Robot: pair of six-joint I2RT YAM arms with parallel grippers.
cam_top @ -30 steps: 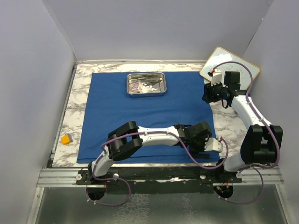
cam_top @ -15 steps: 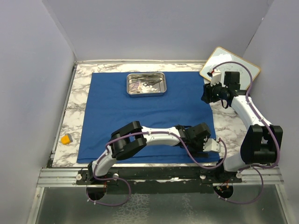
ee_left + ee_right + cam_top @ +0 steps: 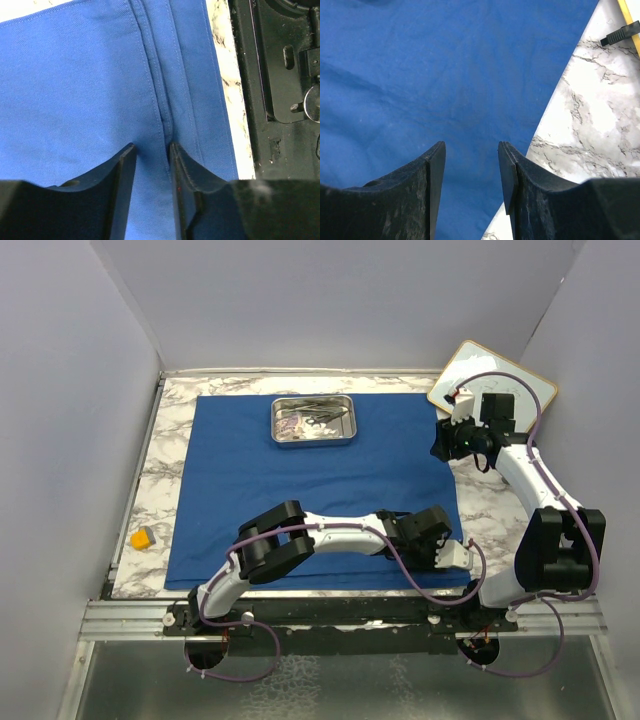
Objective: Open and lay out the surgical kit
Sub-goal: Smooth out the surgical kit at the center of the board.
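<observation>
The royal-blue cloth wrap point(image 3: 300, 475) lies spread flat on the marble table. A shallow steel tray point(image 3: 314, 421) holding small steel instruments and white gauze sits on its far middle. My left gripper point(image 3: 432, 540) is low at the cloth's near right corner. In the left wrist view its jaws point(image 3: 151, 150) are close together and closing on a raised fold of cloth point(image 3: 100, 75) beside the hem. My right gripper point(image 3: 450, 443) hovers open over the cloth's right edge point(image 3: 445, 75), and its jaws point(image 3: 471, 150) hold nothing.
A wood-framed whiteboard point(image 3: 492, 380) leans at the far right corner, just behind my right arm. A small yellow-orange block point(image 3: 142, 537) lies on the marble at the left edge. The black base rail point(image 3: 280, 75) runs along the near table edge, close to my left gripper.
My left gripper has shifted slightly right and toward the near edge while on the cloth. The right arm has barely moved.
</observation>
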